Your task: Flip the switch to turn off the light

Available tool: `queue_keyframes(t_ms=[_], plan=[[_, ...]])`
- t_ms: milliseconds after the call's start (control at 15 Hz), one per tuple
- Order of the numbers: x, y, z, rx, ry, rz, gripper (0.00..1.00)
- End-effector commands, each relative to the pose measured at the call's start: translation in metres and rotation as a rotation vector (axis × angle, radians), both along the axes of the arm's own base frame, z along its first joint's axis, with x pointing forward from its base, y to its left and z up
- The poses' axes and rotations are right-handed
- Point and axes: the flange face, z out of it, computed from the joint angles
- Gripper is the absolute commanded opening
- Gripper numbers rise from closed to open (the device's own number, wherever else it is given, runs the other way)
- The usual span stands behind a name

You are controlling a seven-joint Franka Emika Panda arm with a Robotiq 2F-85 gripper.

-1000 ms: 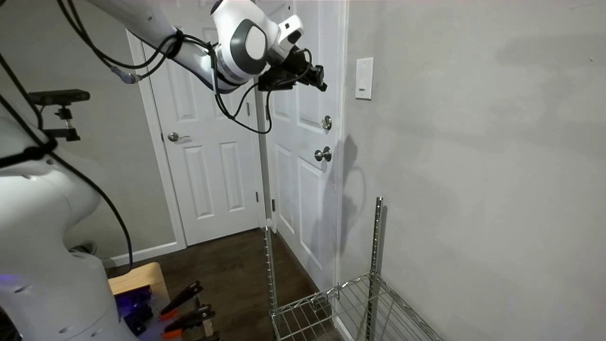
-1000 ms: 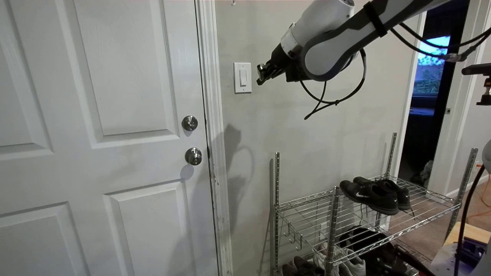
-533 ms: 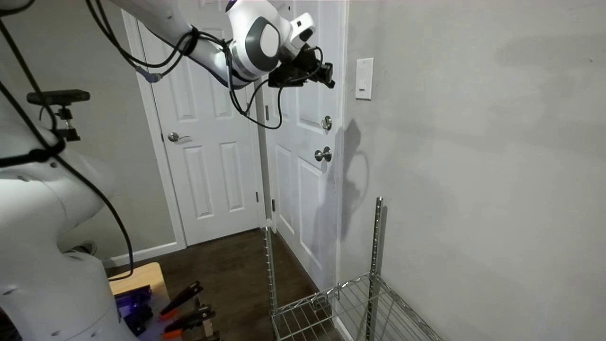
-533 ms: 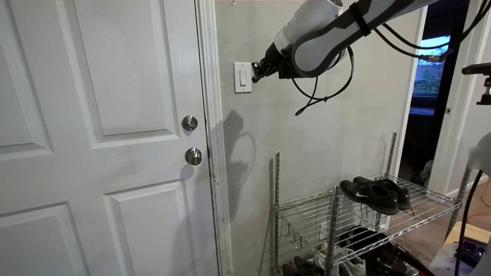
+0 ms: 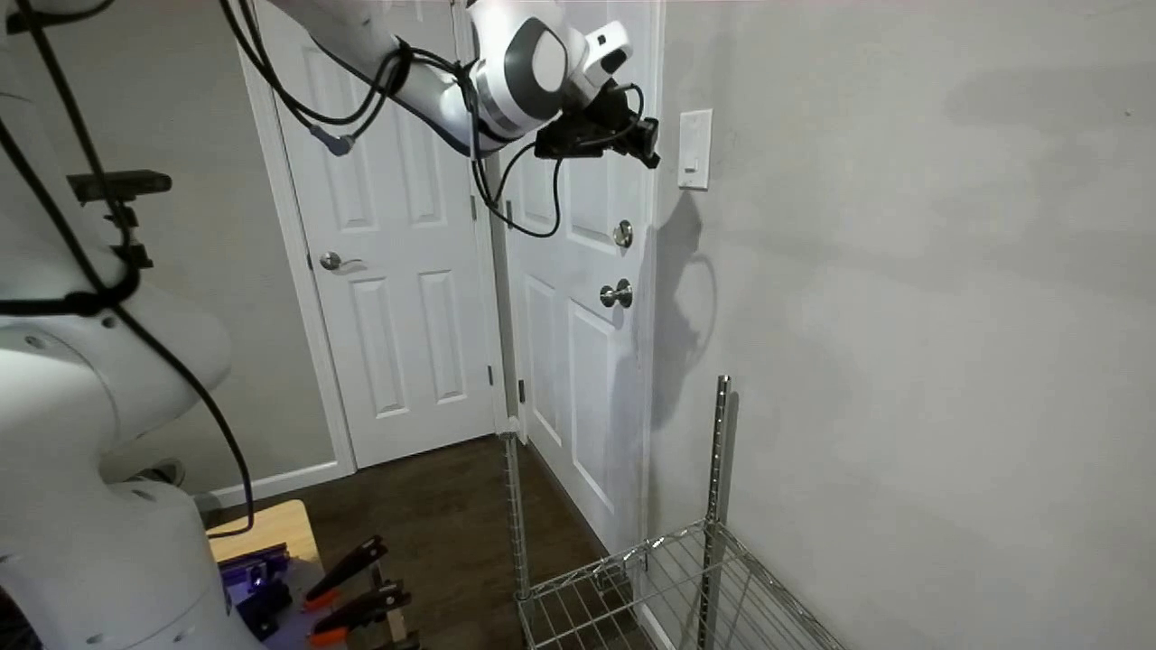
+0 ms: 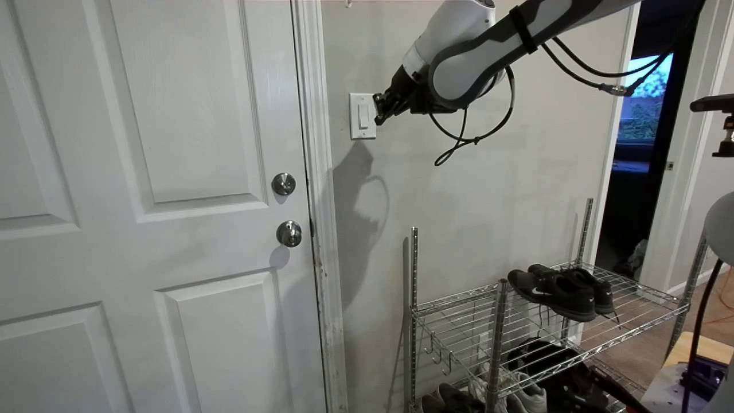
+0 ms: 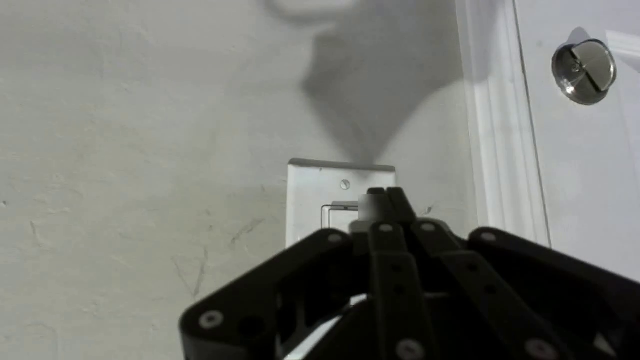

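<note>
The switch (image 5: pixel 694 149) is a white upright plate with a flat paddle on the grey wall, right of the door frame. It shows whole in an exterior view (image 6: pixel 363 129). In the wrist view the upper part of the switch (image 7: pixel 310 187) shows; its lower part is hidden behind the fingers. My gripper (image 5: pixel 650 155) is shut and empty, its fingertips together in the wrist view (image 7: pixel 386 194). In an exterior view a gap shows between the fingertips and the plate. In an exterior view the gripper (image 6: pixel 378 109) overlaps the plate's right edge.
The white door (image 6: pixel 200 246) with a silver deadbolt (image 6: pixel 284 184) and round knob (image 6: pixel 289 234) stands beside the switch. A wire rack (image 6: pixel 459 307) with black shoes (image 6: pixel 553 292) stands below along the wall. Black cables (image 5: pixel 555 203) hang from the wrist.
The arm has moved towards the wall, and the gripper has come nearer the switch and slightly higher. Its shadow on the wall has risen to the plate's lower edge.
</note>
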Motion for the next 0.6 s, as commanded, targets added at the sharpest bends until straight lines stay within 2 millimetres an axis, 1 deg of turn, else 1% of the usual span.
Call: queue_keyframes(t_ms=[0,267,400,533], plan=[[0.020,-0.006,0.009,0.022,0.022,-0.022,0.02],[0.034,0.003,0.016,0.015,0.020,-0.036,0.02],[0.044,0.010,0.012,0.013,0.033,-0.036,0.02],[0.055,0.019,0.004,0.010,0.053,-0.036,0.02]])
